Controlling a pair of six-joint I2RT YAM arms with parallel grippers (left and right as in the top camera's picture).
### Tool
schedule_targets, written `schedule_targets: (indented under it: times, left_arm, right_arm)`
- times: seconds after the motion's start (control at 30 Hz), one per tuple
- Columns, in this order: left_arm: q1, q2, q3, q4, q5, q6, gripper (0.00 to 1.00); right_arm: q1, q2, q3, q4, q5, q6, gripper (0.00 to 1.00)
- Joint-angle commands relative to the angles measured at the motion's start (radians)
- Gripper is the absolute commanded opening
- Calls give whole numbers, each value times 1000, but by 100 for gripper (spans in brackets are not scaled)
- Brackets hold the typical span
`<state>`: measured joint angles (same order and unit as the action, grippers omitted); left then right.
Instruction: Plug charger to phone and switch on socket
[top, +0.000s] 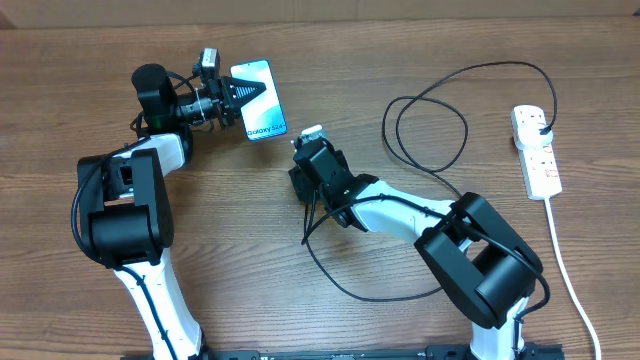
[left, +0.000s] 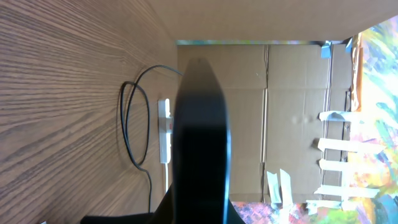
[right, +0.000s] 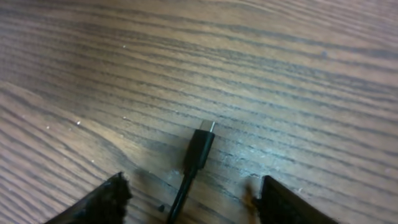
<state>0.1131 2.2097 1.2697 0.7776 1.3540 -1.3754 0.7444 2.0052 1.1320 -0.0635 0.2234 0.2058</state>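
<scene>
- The left hand (top: 240, 98) is clamped on the phone (top: 265, 115) and holds it on its long edge, lit blue screen up in the overhead view.
- In the left wrist view, the phone (left: 202, 143) shows only as a dark, narrow slab.
- The right hand (right: 191, 185) is near the phone's lower right, low over the wooden surface (top: 330, 50).
- Its fingers (right: 102, 202) are apart on either side of the charger (right: 199, 152), neither touching it.
- The charger's small metal tip lies flat on the surface.
- From there the cable loops away from the phone to its black plug (top: 541, 122).
- The plug sits in the socket (top: 540, 160), well to the phone's right.
- The socket's thick white cord (top: 570, 280) trails toward the surface's near edge.
</scene>
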Motion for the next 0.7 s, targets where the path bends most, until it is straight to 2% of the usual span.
schedule_targets:
  times: [0.0, 0.27, 0.33, 0.4, 0.47, 0.5, 0.6, 0.67]
  left_arm:
    - [0, -16, 9, 4, 5, 30, 4]
    - [0, -16, 9, 4, 4, 30, 4]
    - [0, -16, 9, 4, 5, 30, 4]
    - [0, -16, 9, 4, 6, 30, 4]
    - [0, -16, 9, 4, 7, 30, 4]
    - [0, -16, 9, 4, 7, 30, 4]
    - [0, -16, 9, 4, 8, 30, 4]
    - [0, -16, 9, 4, 11, 30, 4]
  right_arm:
    - [9, 19, 21, 14, 0, 2, 60]
    - [23, 87, 39, 40, 0, 2, 56]
    - [23, 95, 46, 40, 1, 3, 49]
    - [23, 99, 48, 40, 14, 18, 35]
    - [23, 99, 48, 39, 40, 51, 17]
    - [23, 99, 48, 38, 46, 60, 12]
    - [21, 99, 48, 31, 45, 60, 4]
    - [17, 99, 49, 26, 45, 64, 4]
